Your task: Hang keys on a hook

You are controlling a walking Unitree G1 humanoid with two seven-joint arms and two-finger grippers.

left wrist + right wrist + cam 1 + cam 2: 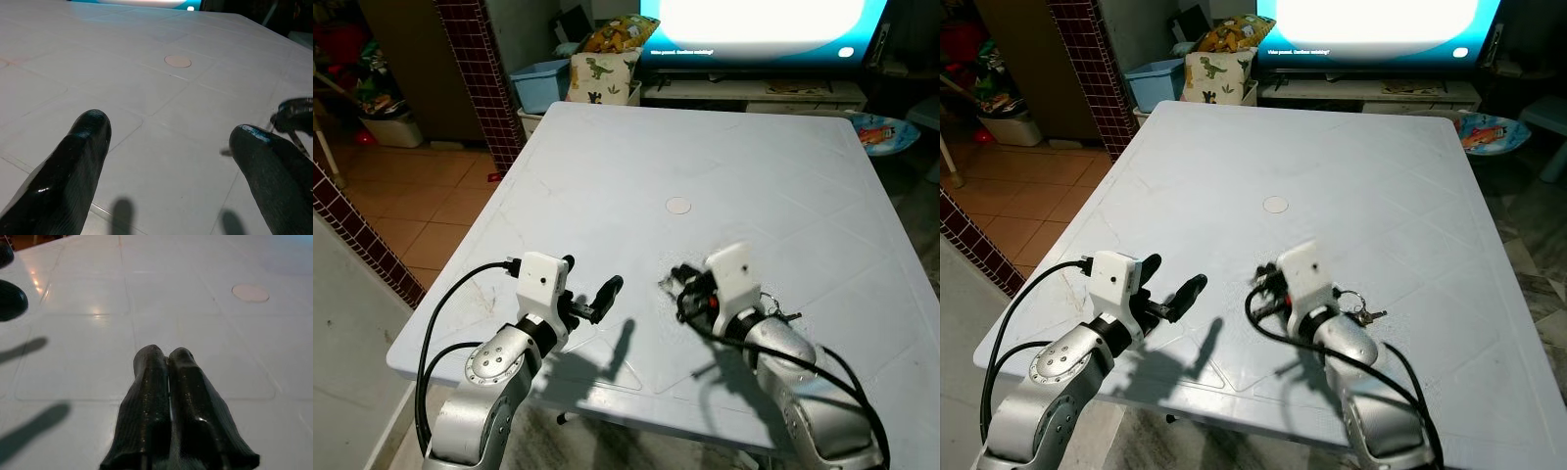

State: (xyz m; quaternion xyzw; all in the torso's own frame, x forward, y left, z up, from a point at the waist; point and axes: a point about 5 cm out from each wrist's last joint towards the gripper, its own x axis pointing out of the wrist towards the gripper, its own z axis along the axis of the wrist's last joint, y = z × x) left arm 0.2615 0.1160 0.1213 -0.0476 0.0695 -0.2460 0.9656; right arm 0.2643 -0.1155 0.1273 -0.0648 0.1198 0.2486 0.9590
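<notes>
A bunch of keys on a ring lies on the white table, close beside my right wrist and behind its fingers. My right gripper hovers low over the table near the front edge; its two black fingers are pressed together with nothing seen between them. My left gripper is to its left and a little higher, fingers spread wide over bare tabletop. Its tips point toward the far side of the table.
A round plug marks the table's middle. Behind the table stand a lit TV on a low stand, a dinosaur-print bag and a blue bin. A brick column rises at the left, tiled floor beyond.
</notes>
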